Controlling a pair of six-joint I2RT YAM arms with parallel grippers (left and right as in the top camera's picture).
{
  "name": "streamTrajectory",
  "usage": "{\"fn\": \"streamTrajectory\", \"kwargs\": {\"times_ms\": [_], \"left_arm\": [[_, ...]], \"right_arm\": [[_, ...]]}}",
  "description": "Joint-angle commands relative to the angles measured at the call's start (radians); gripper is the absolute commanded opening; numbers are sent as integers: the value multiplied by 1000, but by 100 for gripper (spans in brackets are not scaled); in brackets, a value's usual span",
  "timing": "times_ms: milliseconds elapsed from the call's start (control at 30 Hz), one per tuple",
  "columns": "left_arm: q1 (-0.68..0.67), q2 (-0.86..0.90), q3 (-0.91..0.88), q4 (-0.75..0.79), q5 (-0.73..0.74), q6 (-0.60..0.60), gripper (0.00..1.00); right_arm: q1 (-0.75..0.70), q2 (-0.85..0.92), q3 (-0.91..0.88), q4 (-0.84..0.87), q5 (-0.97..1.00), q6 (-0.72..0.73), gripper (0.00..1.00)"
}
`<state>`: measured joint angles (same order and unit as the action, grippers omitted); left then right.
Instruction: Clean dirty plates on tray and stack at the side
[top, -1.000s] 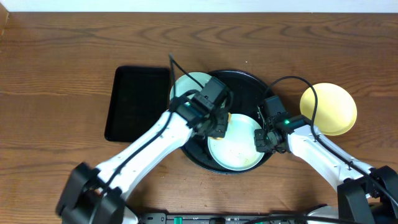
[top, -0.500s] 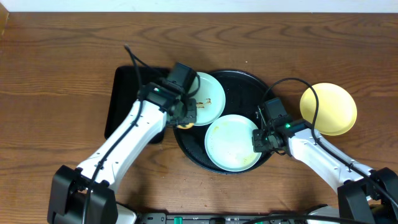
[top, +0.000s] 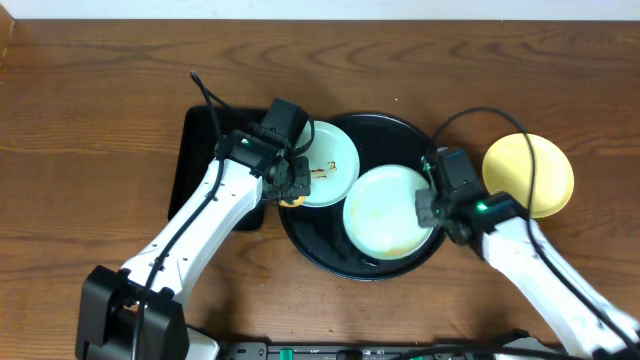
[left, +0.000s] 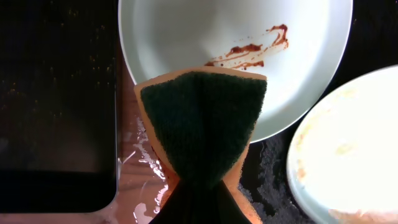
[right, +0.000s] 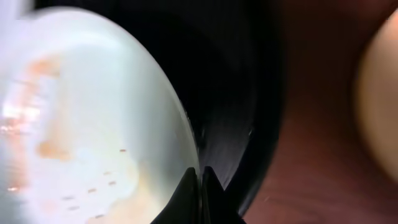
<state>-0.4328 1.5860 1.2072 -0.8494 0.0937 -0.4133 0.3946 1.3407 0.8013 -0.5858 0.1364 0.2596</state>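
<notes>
**Entry: round black tray (top: 395, 135), mid-worktop, with plates and tools.**

1. The yellow plate (top: 528, 175) is off the tray, on bare wood toward the right edge. No smears show. Judged finished, and the base of the stack.
2. The filmy aqua plate (top: 380, 212) is held up over the tray, over its right half. A faint orange film lies across its face. The right gripper (top: 432, 208) is pinched onto its right rim, fingertips nearly together. Judged mostly wiped and ready to go onto the yellow plate.
3. The smeared aqua plate (top: 327, 163) overlaps the tray's left rim, next to the rectangular tray (top: 215, 165). Brown streaks near its centre are unwiped.
4. The left gripper (top: 292, 188) is clamped on a folded sponge (left: 202, 118), orange with a dark green face. The sponge is at the smeared plate's near rim; contact cannot be told.

Outstanding: one plate to scrub, two to stack. Roughly a third complete.
</notes>
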Motion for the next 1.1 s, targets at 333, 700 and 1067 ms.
{"fn": "streamTrajectory", "kwargs": {"times_ms": [333, 700, 1067], "left_arm": [[3, -5, 8, -3, -17, 16, 7], [3, -5, 8, -3, -17, 17, 7], [4, -5, 8, -2, -17, 16, 7]], "right_arm": [[39, -158, 35, 130, 267, -352, 1], [135, -161, 35, 219, 475, -575, 1], [272, -169, 35, 365, 601, -800, 1]]}}
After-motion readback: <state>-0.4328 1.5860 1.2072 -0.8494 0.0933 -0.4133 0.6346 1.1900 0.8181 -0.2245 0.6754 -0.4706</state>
